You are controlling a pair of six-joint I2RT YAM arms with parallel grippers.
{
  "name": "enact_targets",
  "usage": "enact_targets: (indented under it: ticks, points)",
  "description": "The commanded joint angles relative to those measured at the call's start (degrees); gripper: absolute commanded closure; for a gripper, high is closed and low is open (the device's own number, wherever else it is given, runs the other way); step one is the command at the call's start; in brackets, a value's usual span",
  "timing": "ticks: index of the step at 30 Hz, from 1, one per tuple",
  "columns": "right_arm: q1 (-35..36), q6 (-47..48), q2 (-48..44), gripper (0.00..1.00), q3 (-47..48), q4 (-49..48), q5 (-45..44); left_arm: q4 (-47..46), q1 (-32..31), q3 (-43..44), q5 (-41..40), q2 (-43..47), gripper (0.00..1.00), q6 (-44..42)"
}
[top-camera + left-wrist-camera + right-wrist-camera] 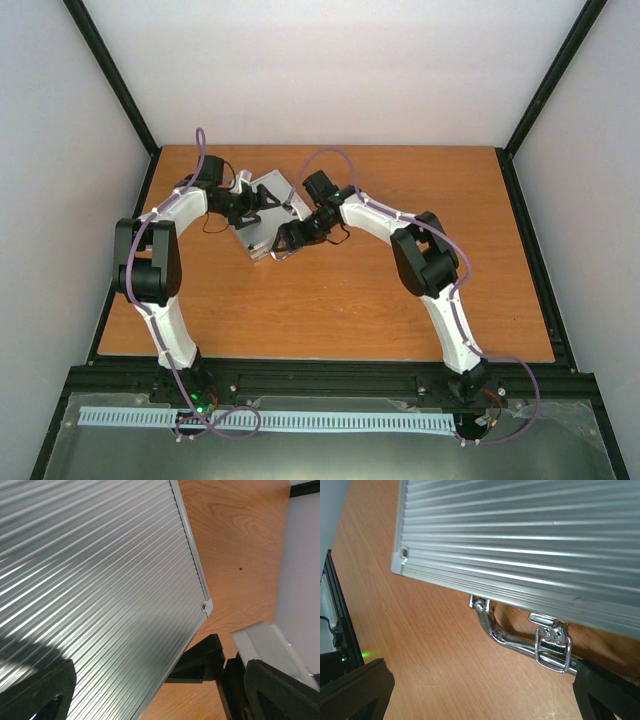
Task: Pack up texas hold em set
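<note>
Left claw (258,203) open, fingers (37,692) spread wide, nothing held. It sits right over the small silver ribbed aluminium case (95,575). In the left wrist view the ribbed panel fills the left and middle and runs under one finger. The case's riveted corner (205,606) lies ahead of the gap between the fingers. Can't tell if the finger touches the panel.

Right claw (286,240) also open, fingers (355,690) wide apart, gripping nothing. The case (520,535) is just ahead of this claw, lid down, its long edge crossing the right wrist view. Curved chrome handle (507,640) pokes out from under that edge, ahead of the gap between the fingers. Chrome latch (552,647) hangs off the same edge over the handle, nearer to one finger. Can't tell if the latch is fastened. No finger is on the handle or latch.

In the top view the case (255,238) is between the two claws, partly hidden by both. The left claw is on its far side and the right claw on its near side. Chips, dice and cards are not visible in any view.

A black wedge-shaped part (200,660) and a pale grey block (267,642) sit just off the case corner, close to the left claw's other finger. Unclear what they belong to.

Orange-brown wooden table (350,290) is under the case and both claws. Black frame rail (340,620) with a small green light (365,655) runs off to the side of the right claw.
</note>
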State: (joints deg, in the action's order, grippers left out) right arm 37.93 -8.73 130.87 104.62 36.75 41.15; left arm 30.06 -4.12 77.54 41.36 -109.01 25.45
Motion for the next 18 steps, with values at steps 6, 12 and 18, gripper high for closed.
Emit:
enact_targets:
  ticks: [6,12,18]
  points:
    - [1.3,0.7,1.8,0.0,0.3,2.8,-3.3,5.2,-0.1,-0.6,-4.6,-3.8,0.05,-0.6]
    - [1.6,-0.7,2.7,0.0,0.8,2.7,-3.7,5.3,0.0,-0.6,-4.4,-3.9,0.05,-0.8]
    - [1.7,-2.9,1.6,0.0,-1.2,2.4,-4.8,5.2,-0.1,-0.5,-4.4,-3.9,0.05,-1.0]
